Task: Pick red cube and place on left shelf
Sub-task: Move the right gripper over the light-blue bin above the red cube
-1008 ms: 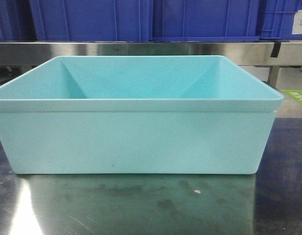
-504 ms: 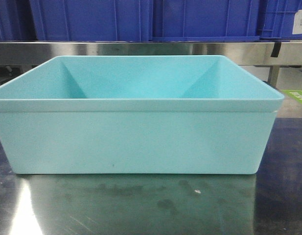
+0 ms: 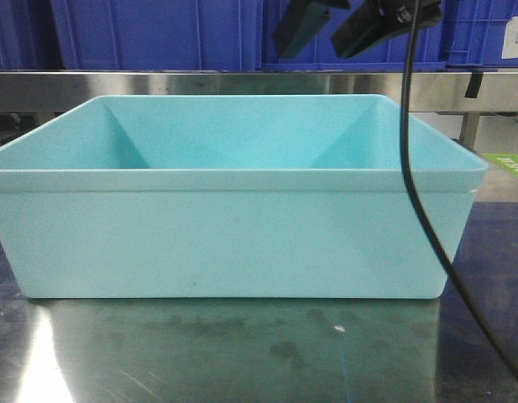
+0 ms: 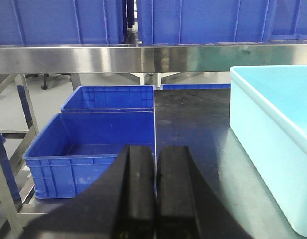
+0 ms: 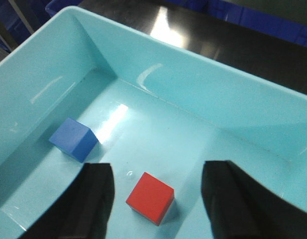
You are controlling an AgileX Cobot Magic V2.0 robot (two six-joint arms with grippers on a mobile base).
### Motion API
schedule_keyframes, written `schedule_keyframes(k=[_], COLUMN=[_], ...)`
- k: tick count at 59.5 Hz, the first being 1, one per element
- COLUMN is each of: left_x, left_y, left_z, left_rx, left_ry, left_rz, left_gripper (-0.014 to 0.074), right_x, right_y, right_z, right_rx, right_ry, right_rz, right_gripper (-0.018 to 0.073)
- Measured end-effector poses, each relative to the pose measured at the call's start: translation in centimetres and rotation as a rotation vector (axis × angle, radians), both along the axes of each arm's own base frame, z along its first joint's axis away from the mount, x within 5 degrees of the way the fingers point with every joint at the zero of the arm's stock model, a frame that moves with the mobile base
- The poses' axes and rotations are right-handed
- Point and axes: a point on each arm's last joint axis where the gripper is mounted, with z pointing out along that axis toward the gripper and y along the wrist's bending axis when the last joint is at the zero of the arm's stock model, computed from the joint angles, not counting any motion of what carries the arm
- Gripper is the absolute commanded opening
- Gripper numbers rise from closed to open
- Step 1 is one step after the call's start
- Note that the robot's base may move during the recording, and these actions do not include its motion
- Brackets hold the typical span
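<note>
The red cube lies on the floor of the light teal tub, with a blue cube to its left. My right gripper is open above the tub, one finger on each side of the red cube and not touching it. It also shows at the top of the front view over the tub. My left gripper is shut and empty, low over the table's left edge. The left shelf's steel rail carries large blue crates.
Two open blue crates sit low to the left of the dark steel table. The right arm's black cable hangs across the tub's right front. The shelf rail runs behind the tub.
My right gripper and its cable have come into the front view from the top, above the tub's back right. The tub has not moved.
</note>
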Motion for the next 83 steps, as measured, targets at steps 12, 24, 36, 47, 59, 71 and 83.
schedule_keyframes(k=[12, 24, 36, 47, 59, 71, 83], left_x=[0.0, 0.0, 0.0, 0.0, 0.0, 0.0, 0.0], left_y=[0.0, 0.0, 0.0, 0.0, 0.0, 0.0, 0.0], left_z=[0.0, 0.0, 0.0, 0.0, 0.0, 0.0, 0.0], left_rx=[0.0, 0.0, 0.0, 0.0, 0.0, 0.0, 0.0], left_ry=[0.0, 0.0, 0.0, 0.0, 0.0, 0.0, 0.0], left_rz=[0.0, 0.0, 0.0, 0.0, 0.0, 0.0, 0.0], left_gripper=[0.0101, 0.0101, 0.0101, 0.0101, 0.0101, 0.0101, 0.0101], right_x=[0.2, 0.2, 0.4, 1.2, 2.4, 3.4, 4.2], right_y=[0.1, 0.1, 0.3, 0.9, 1.7, 2.4, 3.2], right_z=[-0.4, -0.4, 0.1, 1.1, 1.3, 0.4, -0.5], right_rx=[-0.007, -0.007, -0.014, -0.031, -0.063, -0.124, -0.156], right_ry=[0.01, 0.01, 0.023, 0.053, 0.106, 0.21, 0.298], right_rz=[0.0, 0.0, 0.003, 0.01, 0.018, 0.028, 0.036], right_gripper=[0.0536, 0.0467, 0.0405, 0.0404, 0.0404, 0.0404, 0.0404])
